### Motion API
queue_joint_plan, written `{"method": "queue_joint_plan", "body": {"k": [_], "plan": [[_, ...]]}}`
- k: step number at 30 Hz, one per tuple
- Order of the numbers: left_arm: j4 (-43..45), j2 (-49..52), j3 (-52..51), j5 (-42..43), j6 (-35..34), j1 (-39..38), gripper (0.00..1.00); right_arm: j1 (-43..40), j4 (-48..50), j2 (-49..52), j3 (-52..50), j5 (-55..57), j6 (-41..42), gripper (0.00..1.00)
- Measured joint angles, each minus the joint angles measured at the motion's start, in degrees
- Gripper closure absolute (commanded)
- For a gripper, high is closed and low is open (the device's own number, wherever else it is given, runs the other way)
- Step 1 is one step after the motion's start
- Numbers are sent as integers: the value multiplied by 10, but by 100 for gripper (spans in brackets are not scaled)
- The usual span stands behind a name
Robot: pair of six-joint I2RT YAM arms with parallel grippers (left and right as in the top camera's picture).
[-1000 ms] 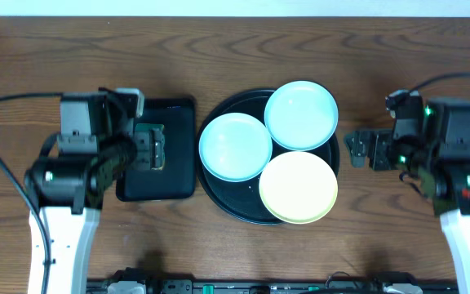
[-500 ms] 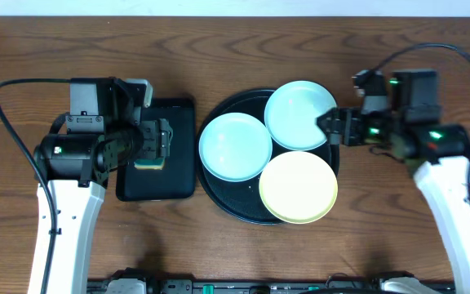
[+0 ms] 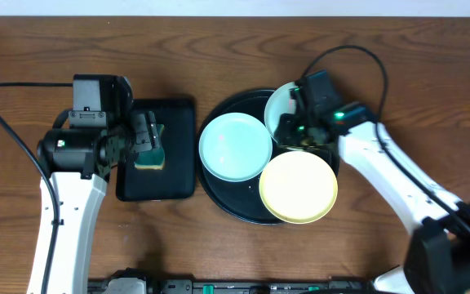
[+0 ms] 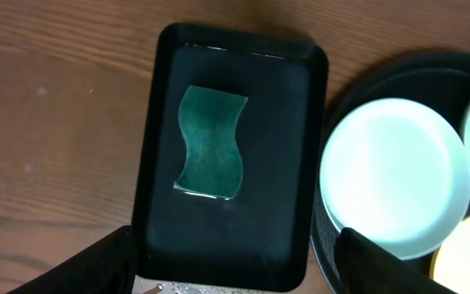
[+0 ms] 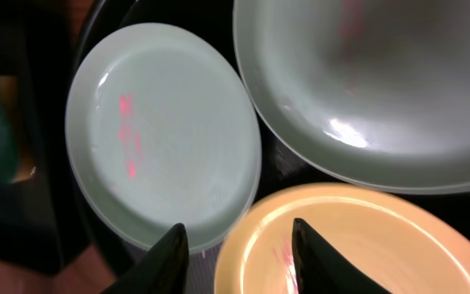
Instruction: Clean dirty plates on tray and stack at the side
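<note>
Three plates lie on the round black tray (image 3: 228,198): a mint plate (image 3: 235,147) on the left, a second mint plate (image 3: 282,104) at the back, half hidden under my right arm, and a yellow plate (image 3: 298,186) in front. Pink smears mark the left mint plate (image 5: 161,131) and the yellow plate (image 5: 365,245). My right gripper (image 5: 239,257) hovers open over the spot where these two meet, one finger above each, holding nothing. My left gripper (image 4: 239,265) stands wide open above a small rectangular tray (image 4: 300,114), empty.
A green wavy sponge (image 4: 210,143) lies in the small black rectangular tray (image 3: 178,175) left of the round one. Bare wooden table (image 3: 219,49) surrounds both. A black cable (image 3: 357,57) loops behind the right arm.
My right arm has swung in from the table's right side to over the round tray, and its jaws have narrowed. The left arm shifted slightly over the sponge tray.
</note>
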Motion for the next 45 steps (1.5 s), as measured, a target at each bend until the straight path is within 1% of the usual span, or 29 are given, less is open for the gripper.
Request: {"method": "queue_joint_plan", "body": {"k": [4,11,15,17,23,27,31,37,45], "plan": [[0,10,0,-12,-23,0,22,20,29,30,0,12,14,68],[0,35,0,-19,-37,0,22,36,50,69,0,23,38,74],[-2,45,0,-21,-38,0,22,46,49,85,0,26,49,84],[-2,46,0,-23,-38,0,22,52,49,90,0,28,51,85],[3,46,0,-23,-38,0,22,64,49,101,0,53,53,85],[5,46,0,-23,-38,0,22,64,49,110,0,70,54,74],[5,46,0,-23,-38,0,22,64,49,110,0,83,53,71],[7,46,0,-23,-38,0,22,64,49,110,0,107,37,72],[9,46,0,-23,-38,0,22,64,61,143,0,117,27,80]]}}
